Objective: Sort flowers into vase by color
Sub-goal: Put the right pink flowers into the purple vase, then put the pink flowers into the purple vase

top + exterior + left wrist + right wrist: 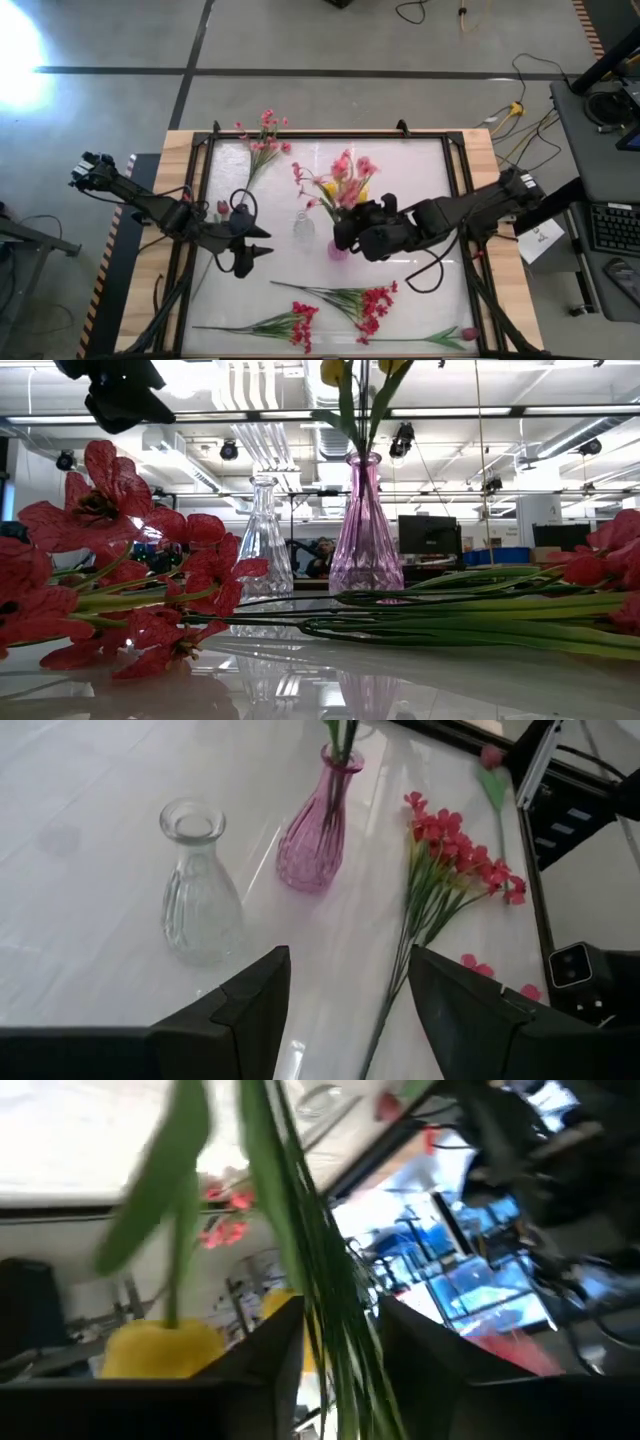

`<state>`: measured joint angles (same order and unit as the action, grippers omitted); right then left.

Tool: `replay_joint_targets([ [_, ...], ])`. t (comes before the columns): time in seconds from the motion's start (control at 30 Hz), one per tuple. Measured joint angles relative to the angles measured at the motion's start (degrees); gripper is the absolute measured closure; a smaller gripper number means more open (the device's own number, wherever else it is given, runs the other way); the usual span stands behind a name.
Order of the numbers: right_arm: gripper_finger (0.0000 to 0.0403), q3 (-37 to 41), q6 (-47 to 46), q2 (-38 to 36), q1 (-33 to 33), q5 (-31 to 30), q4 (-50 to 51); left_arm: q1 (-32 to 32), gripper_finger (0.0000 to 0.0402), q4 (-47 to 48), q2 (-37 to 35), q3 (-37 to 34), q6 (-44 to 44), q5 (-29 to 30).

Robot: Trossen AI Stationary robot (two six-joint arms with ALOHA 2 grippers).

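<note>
We see white desk under both arms. Pink vase at centre holds pink and yellow flowers; clear vase just beside, empty. Red sprays lie flat on near desk; pink spray at far edge. Right hand over pink vase, stems between fingers; grasping or released, we cannot tell. Left hand left of clear vase, released, holding nothing.
</note>
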<state>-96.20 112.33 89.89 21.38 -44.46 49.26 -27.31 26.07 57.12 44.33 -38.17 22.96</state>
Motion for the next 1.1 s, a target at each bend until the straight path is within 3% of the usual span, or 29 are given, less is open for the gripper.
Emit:
replay_joint_targets([
  [0.23, 0.0226, 0.00, -9.15, -0.11, 0.78, 4.52, -0.79, 0.00, 0.0208, 3.01, 0.00, -0.01, -2.83, 0.06],
  [0.5, 0.0220, 0.00, -14.32, -0.50, 2.23, 2.18, -0.67, 0.00, 0.0208, 5.32, 0.00, -0.01, -5.66, 0.67],
  [0.77, 0.0220, 0.02, -36.54, -6.52, 5.48, 0.98, -0.10, 1.58, 0.0208, 23.55, 0.00, -0.01, -19.25, 15.50],
  [0.9, 0.0218, 0.02, -53.60, -10.35, 7.85, 0.93, -0.49, 9.76, 0.0208, 28.14, 0.17, -0.08, -22.32, 16.68],
  [1.1, 0.0216, 0.02, -80.01, -15.58, 10.10, 1.00, -2.02, 31.67, 0.0208, 26.34, 3.98, -0.35, -15.79, 11.61],
])
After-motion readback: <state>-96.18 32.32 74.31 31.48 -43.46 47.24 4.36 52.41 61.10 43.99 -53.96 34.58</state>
